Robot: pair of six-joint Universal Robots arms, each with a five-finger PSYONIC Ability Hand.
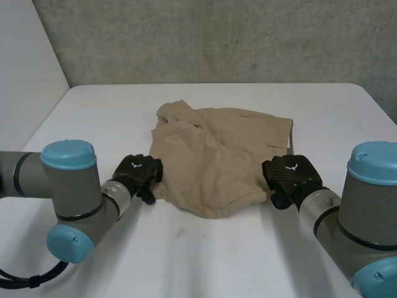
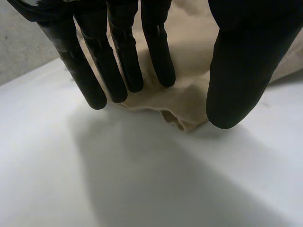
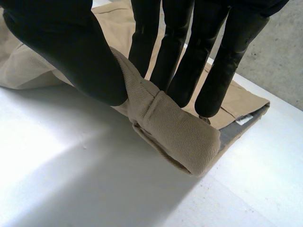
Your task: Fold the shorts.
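Tan shorts [image 1: 217,155] lie rumpled on the counter [image 1: 198,254] — no clean fold made yet, I judge. The right hand [image 3: 71,56] pinches their 4 o'clock edge; the left hand [image 2: 241,61], spread and straight, rests at 8 o'clock.

Left hand [image 1: 139,174] sits low toward the table's [image 1: 198,248] near edge, fingers straight and thumb spread wide, while right hand [image 1: 290,177] pinches a fold of the shorts [image 1: 217,149] between thumb and fingers.

Head view: near corners of shorts [image 1: 217,155] hidden behind left hand [image 1: 140,173], right hand [image 1: 290,176].
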